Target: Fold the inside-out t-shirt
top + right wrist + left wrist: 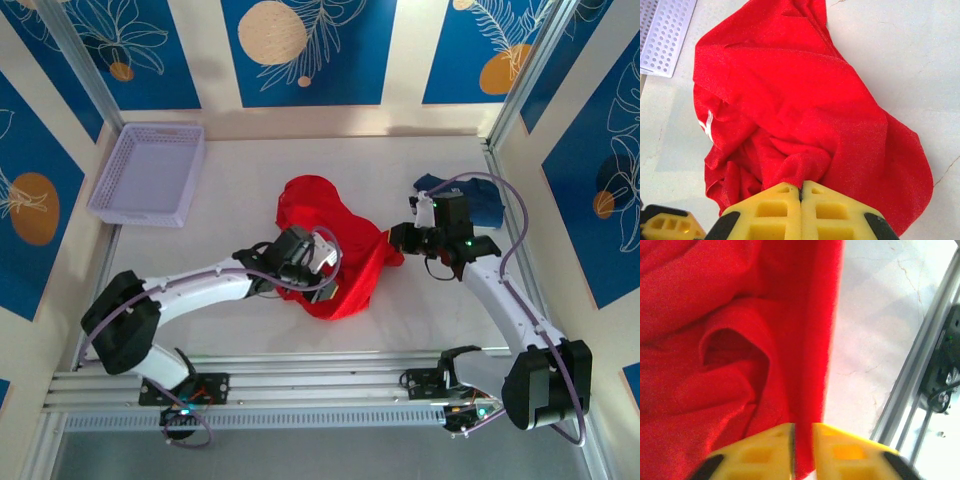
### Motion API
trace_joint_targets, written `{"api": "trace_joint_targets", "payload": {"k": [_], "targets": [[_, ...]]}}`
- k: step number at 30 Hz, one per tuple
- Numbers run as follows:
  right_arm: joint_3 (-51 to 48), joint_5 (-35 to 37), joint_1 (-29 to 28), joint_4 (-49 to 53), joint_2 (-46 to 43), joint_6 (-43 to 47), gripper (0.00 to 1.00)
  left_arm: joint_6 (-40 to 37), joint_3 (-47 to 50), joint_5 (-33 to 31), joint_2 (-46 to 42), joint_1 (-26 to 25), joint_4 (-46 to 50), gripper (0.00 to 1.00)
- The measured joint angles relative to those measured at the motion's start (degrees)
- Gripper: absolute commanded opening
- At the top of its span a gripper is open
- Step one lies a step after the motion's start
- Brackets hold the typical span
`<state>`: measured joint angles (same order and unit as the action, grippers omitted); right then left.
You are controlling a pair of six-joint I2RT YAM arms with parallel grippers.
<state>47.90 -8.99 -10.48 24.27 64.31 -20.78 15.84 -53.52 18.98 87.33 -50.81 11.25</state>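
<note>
Top: inside-out t-shirt (318, 212) lies crumpled mid-table (230, 320), between both arms. Left gripper (325, 282) is at its near-left edge and right gripper (398, 240) at its right edge, both in contact with the cloth. Lavender basket (150, 175) sits far left, well apart. A dark blue garment (480, 200) lies just behind the right wrist.

Left wrist: left gripper (802, 450) has yellow fingers nearly closed, with a loose fold of the t-shirt (715, 365) at the narrow gap. Bare table (875, 315) and an aluminium rail (910, 375) are to the right.

Right wrist: right gripper (801, 200) has its fingers pressed together, with cloth bunched into the tips, so it looks pinched. The t-shirt (805, 100) spreads away from the fingers in loose folds, with a small white mark (707, 125) on its left side. A basket corner (662, 30) is at top left.
</note>
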Motion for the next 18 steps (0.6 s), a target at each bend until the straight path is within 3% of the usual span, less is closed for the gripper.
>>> {"api": "trace_joint_targets", "payload": {"k": [2, 6, 15, 18], "targets": [[0.0, 0.0, 0.0, 0.0, 0.0, 0.0, 0.00, 0.2, 0.0, -0.4, 2.1, -0.6, 0.2, 0.38], [0.0, 0.0, 0.0, 0.0, 0.0, 0.0, 0.00, 0.8, 0.0, -1.7, 5.9, -2.0, 0.4, 0.43], [0.0, 0.0, 0.0, 0.0, 0.0, 0.0, 0.00, 1.4, -2.5, -5.9, 11.6, -2.3, 0.1, 0.44], [0.0, 0.0, 0.0, 0.0, 0.0, 0.0, 0.00, 1.8, -3.0, -6.3, 13.3, -2.3, -0.3, 0.37]]}}
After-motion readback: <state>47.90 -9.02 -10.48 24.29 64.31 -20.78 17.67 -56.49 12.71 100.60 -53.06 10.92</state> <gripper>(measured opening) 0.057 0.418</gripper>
